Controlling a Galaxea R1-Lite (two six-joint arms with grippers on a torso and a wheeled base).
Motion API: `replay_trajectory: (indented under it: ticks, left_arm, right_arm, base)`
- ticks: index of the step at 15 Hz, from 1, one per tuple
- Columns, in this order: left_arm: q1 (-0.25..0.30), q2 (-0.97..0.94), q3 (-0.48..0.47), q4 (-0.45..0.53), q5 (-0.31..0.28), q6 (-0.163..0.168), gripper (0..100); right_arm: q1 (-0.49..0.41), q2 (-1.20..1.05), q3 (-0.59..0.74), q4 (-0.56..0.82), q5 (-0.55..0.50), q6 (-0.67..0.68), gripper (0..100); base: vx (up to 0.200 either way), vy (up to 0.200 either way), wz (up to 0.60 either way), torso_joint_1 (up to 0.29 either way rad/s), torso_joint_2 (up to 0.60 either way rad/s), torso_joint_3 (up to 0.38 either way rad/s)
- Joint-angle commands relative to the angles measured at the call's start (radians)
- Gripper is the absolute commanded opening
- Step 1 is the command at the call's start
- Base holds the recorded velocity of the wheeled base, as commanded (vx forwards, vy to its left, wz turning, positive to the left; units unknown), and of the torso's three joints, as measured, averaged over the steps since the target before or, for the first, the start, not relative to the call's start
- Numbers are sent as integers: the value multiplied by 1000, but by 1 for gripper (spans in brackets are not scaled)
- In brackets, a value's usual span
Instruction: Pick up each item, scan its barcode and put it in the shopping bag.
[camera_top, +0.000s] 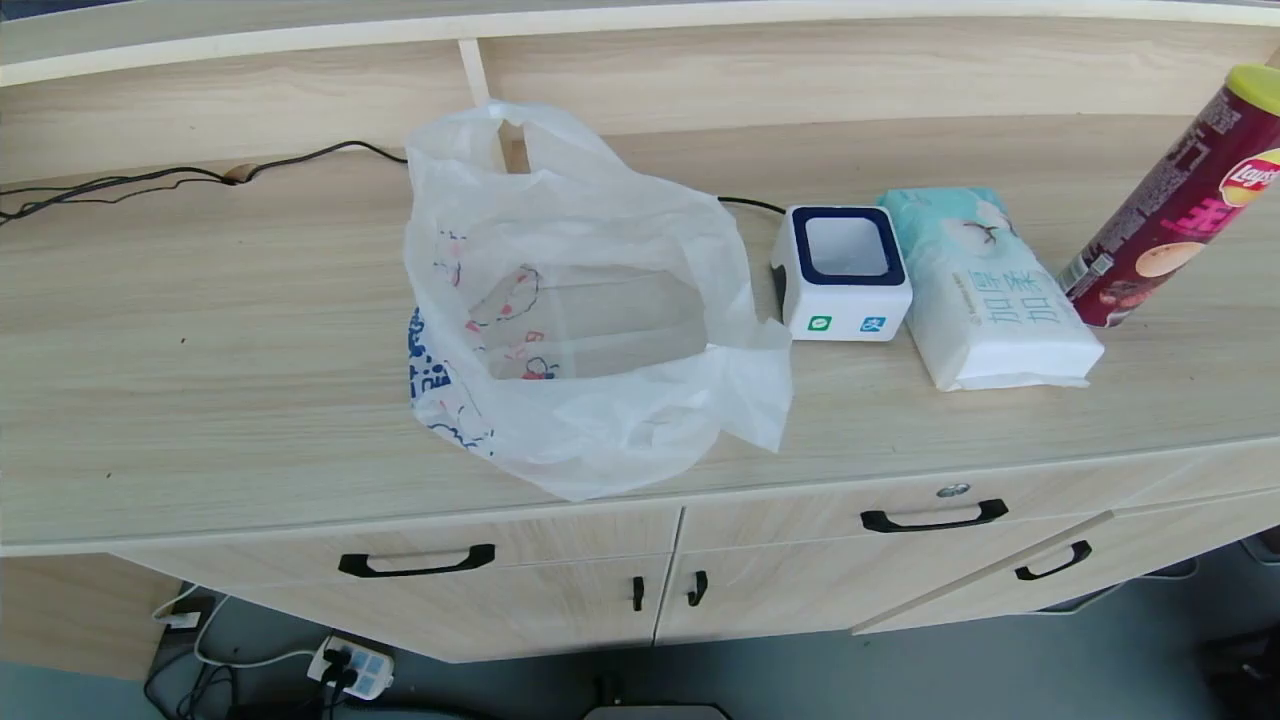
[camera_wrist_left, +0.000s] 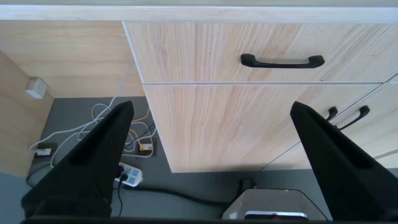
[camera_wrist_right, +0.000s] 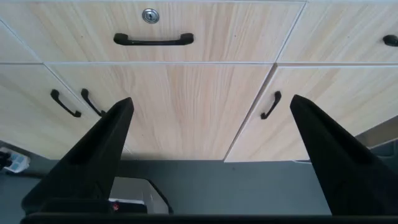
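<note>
We note left gripper (camera_wrist_left: 211, 106): two matte black fingers (camera_wrist_left: 93, 162), broad at base, tapering to narrow blunt tips, flat smooth faces. Right gripper (camera_wrist_right: 211, 100): we see same black wedge-shaped pair.

Thin translucent plastic bag (camera_top: 590, 300), matt wood-grain surface (camera_top: 200, 330), glossy plastic scanner (camera_top: 845, 272), soft plastic-wrapped tissues (camera_top: 990, 290), glossy can (camera_top: 1170, 200).

Shop checkout setting: wood counter (camera_top: 200, 330) with drawers (camera_top: 560, 545), barcode scanner (camera_top: 845, 270), plastic shopping bag (camera_top: 600, 400), tissue pack (camera_top: 1000, 300), crisp tube (camera_top: 1170, 200).
</note>
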Motion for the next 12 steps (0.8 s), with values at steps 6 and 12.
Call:
replay_trajectory:
  ticks: [6,12]
  left_arm:
    - [0,2,0,-1,0,0,100]
    - [0,2,0,-1,0,0,100]
  right_arm:
    - [37,727,-594,-64,167,-31,100]
    - [81,1225,-988,-50,207,-37,100]
  base:
    - [0,0,0,0,0,0]
    - [0,0,0,0,0,0]
